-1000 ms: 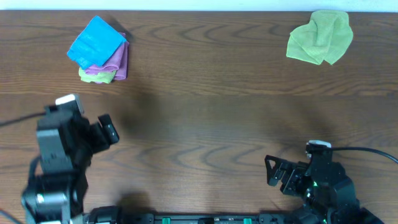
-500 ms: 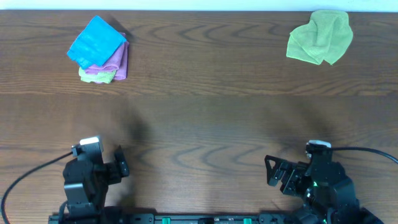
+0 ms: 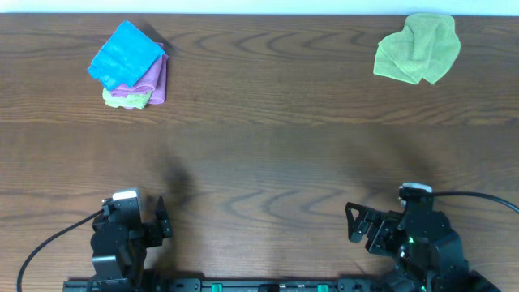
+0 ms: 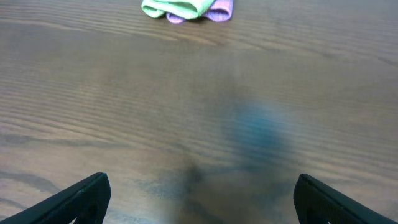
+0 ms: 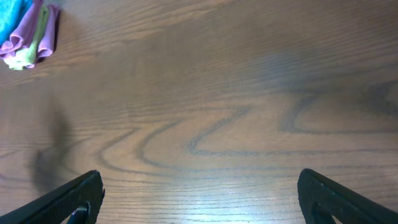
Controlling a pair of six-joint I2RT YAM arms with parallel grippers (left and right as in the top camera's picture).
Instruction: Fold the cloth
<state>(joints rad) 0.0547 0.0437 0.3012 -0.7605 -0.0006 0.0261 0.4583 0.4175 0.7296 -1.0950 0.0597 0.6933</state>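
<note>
The sky-blue cloth [image 3: 126, 54] lies folded at the far left of the table, on top of a purple folded cloth [image 3: 152, 81] and a lime-green folded cloth [image 3: 126, 98]. A sliver of the blue cloth shows in the right wrist view [image 5: 11, 15]. My left gripper [image 3: 154, 223] is open and empty near the table's front edge, far from the cloth; in the left wrist view [image 4: 199, 190] its jaws stand wide apart over bare wood. My right gripper [image 3: 354, 223] is open and empty at the front right, also seen in the right wrist view [image 5: 200, 186].
A crumpled lime-green cloth [image 3: 418, 47] lies at the far right corner. The purple and green folded edges of the stack show at the top of the left wrist view [image 4: 186, 7]. The table [image 3: 268, 154] is dark wood.
My left arm has drawn back toward the table's front edge and settled low. The right arm and the cloths have not moved.
</note>
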